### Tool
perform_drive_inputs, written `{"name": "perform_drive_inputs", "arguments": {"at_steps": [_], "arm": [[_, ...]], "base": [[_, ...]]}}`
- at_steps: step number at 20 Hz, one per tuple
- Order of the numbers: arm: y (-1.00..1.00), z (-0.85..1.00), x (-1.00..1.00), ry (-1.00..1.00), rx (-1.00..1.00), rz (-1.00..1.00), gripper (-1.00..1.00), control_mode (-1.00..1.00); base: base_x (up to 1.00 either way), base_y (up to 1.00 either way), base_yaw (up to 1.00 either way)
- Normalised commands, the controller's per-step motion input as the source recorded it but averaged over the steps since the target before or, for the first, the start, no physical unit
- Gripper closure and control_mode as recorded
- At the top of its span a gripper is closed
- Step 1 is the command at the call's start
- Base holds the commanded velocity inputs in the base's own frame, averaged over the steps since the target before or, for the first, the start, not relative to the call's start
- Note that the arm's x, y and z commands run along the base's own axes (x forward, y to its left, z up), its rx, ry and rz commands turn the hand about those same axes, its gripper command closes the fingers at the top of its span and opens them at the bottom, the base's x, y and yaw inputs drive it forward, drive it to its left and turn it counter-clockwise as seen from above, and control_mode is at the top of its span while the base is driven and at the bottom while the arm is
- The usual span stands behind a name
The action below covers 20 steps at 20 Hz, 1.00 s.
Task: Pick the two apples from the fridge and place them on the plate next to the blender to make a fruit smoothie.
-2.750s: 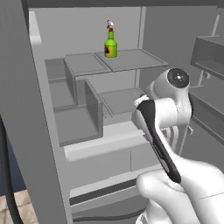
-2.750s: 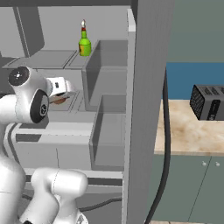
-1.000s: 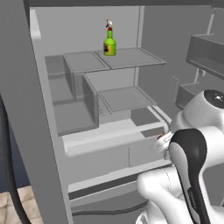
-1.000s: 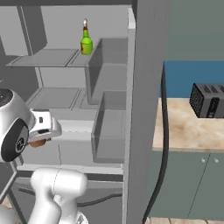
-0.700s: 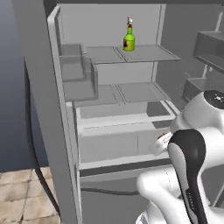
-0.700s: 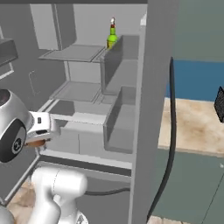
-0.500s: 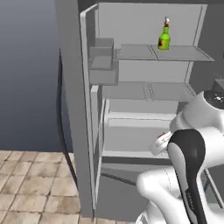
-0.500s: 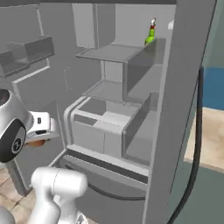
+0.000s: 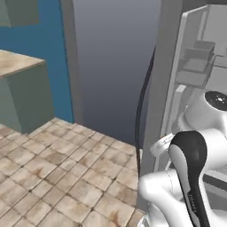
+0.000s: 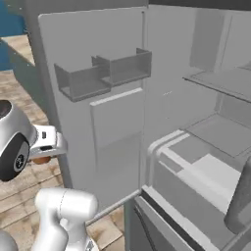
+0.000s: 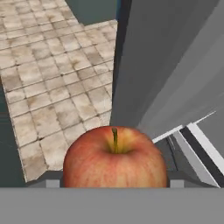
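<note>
A red-yellow apple (image 11: 114,157) with a short stem sits between my fingertips, low in the hand view. My gripper (image 11: 114,181) is shut on it. In the right base view the gripper (image 10: 46,152) hangs at the left, in front of the open fridge door, with the apple (image 10: 40,160) a reddish lump under it. The grey fridge (image 10: 196,147) stands open to the right, its shelves and drawers bare where I see them. Its door edge (image 9: 195,66) rises at the right of the left base view. The plate and the blender are out of view.
Beige floor tiles (image 9: 66,177) stretch to the left. A counter (image 9: 17,62) stands at the far left before a blue wall. A dark curved line (image 9: 142,102) runs down beside the fridge door. Door bins (image 10: 103,73) jut from the open door close to my hand.
The whole picture has swung left, so the base has turned away from the fridge interior. The arm drew back from the shelf, and the apple has stayed in the gripper.
</note>
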Motion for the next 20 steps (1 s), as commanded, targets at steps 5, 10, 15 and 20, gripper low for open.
{"name": "perform_drive_inputs", "arguments": {"at_steps": [5, 10, 15, 20], "arm": [[0.00, 0.00, 0.00, 0.00, 0.00, 0.00, 1.00, 1.00], [0.00, 0.00, 0.00, 0.00, 0.00, 0.00, 1.00, 1.00], [0.00, 0.00, 0.00, 0.00, 0.00, 0.00, 1.00, 1.00], [0.00, 0.00, 0.00, 0.00, 0.00, 0.00, 1.00, 1.00]], "base": [[-0.38, 0.48, 0.98], [-0.24, 0.94, 0.77], [-0.06, 1.00, 0.60], [0.92, 0.26, 0.11]]}}
